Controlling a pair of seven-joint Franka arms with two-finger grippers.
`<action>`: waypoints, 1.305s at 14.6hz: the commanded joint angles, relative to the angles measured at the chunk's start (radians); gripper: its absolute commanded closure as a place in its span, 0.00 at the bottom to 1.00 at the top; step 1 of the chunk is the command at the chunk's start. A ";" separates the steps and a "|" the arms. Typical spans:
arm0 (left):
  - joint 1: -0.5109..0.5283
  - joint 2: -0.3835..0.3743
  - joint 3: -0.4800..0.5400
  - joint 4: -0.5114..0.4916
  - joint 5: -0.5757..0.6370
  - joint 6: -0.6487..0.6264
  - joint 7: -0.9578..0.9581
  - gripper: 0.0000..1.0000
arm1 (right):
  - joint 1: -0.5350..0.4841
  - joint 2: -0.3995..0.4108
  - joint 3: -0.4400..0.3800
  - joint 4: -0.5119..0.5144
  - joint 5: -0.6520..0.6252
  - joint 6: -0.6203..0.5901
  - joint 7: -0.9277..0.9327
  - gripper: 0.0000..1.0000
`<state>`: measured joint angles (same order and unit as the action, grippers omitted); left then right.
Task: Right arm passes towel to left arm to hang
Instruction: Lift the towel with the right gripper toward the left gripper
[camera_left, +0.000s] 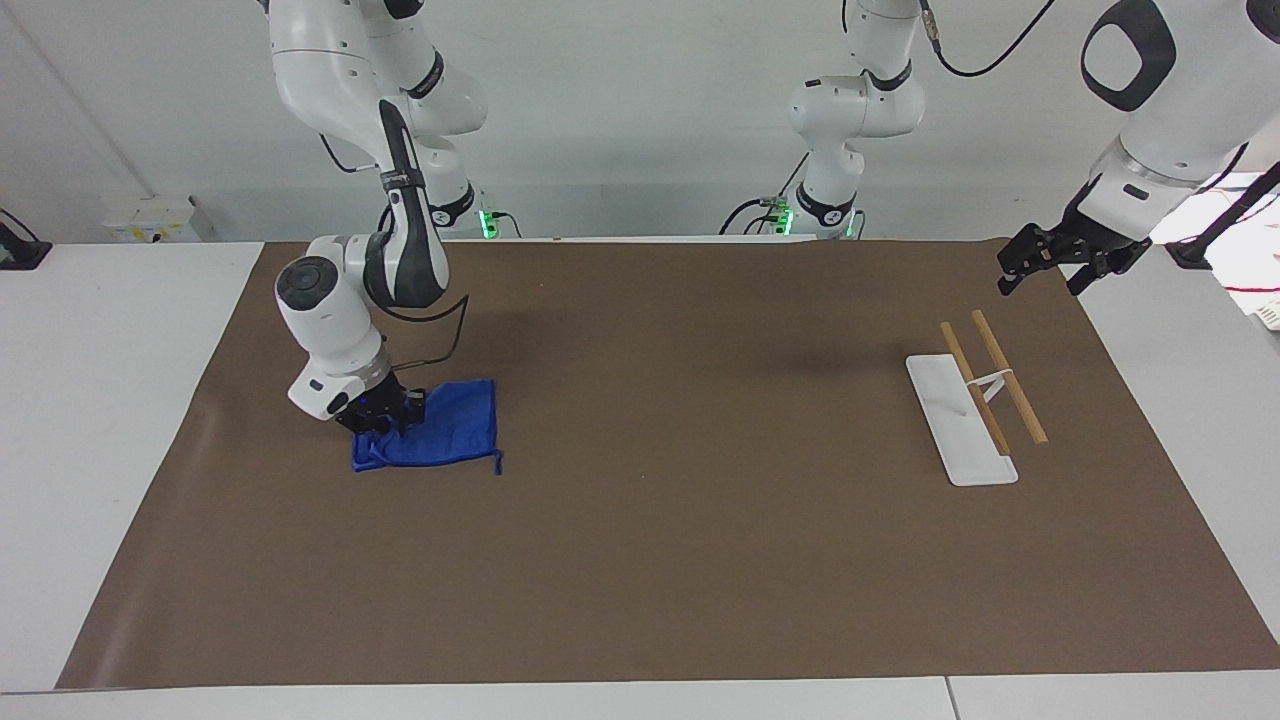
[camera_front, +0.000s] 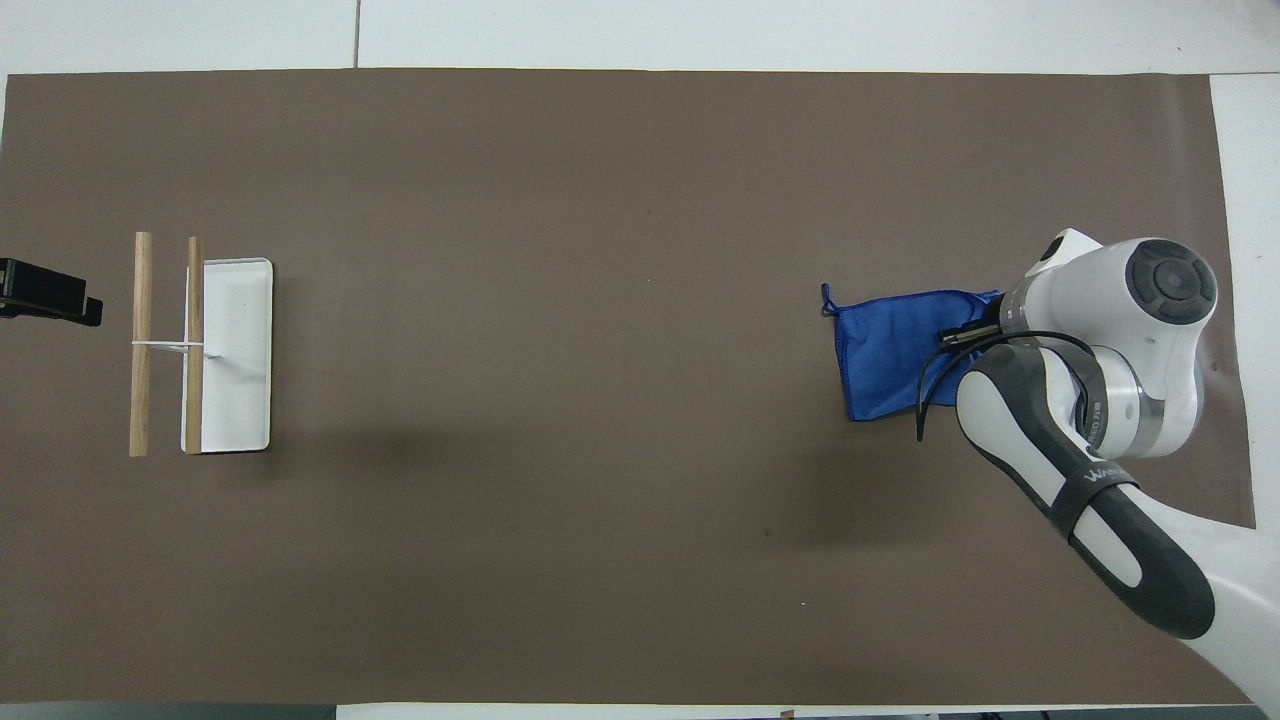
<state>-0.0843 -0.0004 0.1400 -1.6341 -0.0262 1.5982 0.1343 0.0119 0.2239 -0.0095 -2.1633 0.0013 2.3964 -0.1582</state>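
Clamped down on the towel, the right gripper has its fingertips pinched into the blue cloth at the end of it that lies toward the right arm's end of the table. The towel rests on the brown mat, bunched and puckered where the fingers bite it, with the rest of it lying on the mat toward the middle. In the overhead view its thin loop string sticks out at the corner farthest from the gripper.

Judging by those folds, the cloth is soft and light, with no stiffness of its own: once raised it should hang limp below the pinch and swing with any quick move. A pinch on a gathered edge looks sound for such a thing, since the fabric is neither slippery nor fragile. For the handover, the free end or the corner with the string would likely dangle lowest, and that seems the natural place for the other gripper to take hold.

Toward the left arm's end of the mat stands the rack, a white tray-like base carrying two wooden bars side by side.

Last, the left gripper waits over the middle of the mat's edge at the left arm's end, its fingers spread apart and holding nothing, well apart from the towel.
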 joint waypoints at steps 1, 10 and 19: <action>0.000 -0.026 0.000 -0.026 0.002 0.014 -0.005 0.00 | 0.002 -0.001 0.020 0.114 0.020 -0.147 0.060 1.00; 0.001 -0.035 0.000 -0.035 0.002 0.011 0.002 0.00 | 0.009 0.008 0.123 0.578 0.371 -0.508 0.481 1.00; -0.020 -0.053 -0.003 -0.111 -0.115 0.028 -0.223 0.00 | 0.311 0.055 0.123 0.600 0.783 -0.038 1.059 1.00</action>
<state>-0.0881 -0.0037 0.1356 -1.6578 -0.1303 1.5998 -0.0334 0.2681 0.2636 0.1133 -1.5735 0.7570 2.2887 0.7911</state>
